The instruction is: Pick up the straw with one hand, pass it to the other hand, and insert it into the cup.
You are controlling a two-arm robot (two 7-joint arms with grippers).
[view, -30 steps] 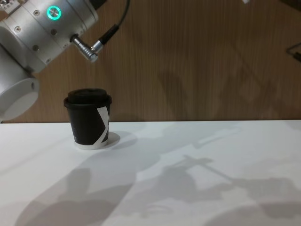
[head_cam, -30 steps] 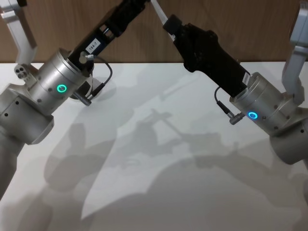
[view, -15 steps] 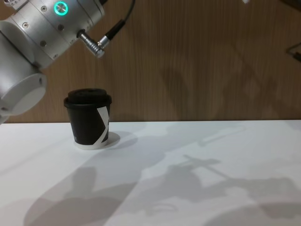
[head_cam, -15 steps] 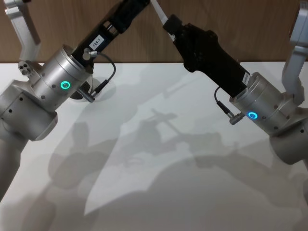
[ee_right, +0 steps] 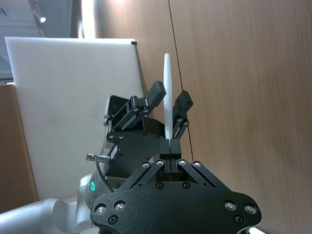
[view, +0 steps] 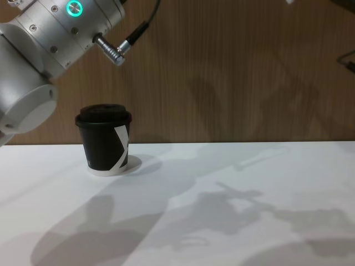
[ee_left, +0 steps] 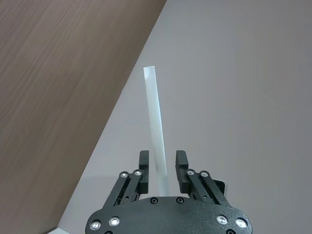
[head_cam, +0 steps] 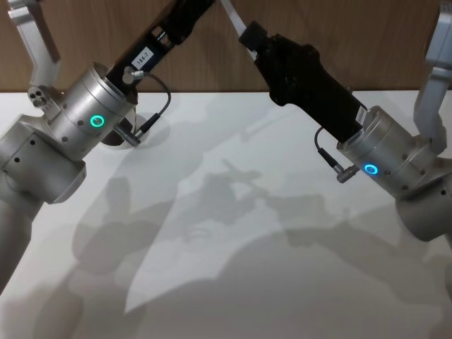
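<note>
Motion since a second ago sits all in the left arm (head_cam: 70,134): its green-ringed wrist has crept up and slightly right in both the head and chest views, while the right arm (head_cam: 388,155), the cup and the straw keep their places. I see the right gripper (ee_right: 169,145) pinching one end of the straw (ee_right: 166,87), fingers pressed together on it, holding it high above the far middle of the table, in front of the wooden wall (view: 249,72). The left gripper (ee_left: 162,158) has its fingers (ee_left: 143,163) spread, one on each side of the straw. A gap shows on both sides, so it brackets the straw without touching it. The cup (view: 104,145) stands upright at the far left of the white table (view: 249,221), close to the far edge where the table meets the wall, well below and left of the straw. Its domed lid (view: 104,113) is on, so I cannot tell what is inside. To the right of the cup and on the near side I have a broad stretch of table crossed by the arms' shadows. The left arm's wrist hangs above and left of the cup.
</note>
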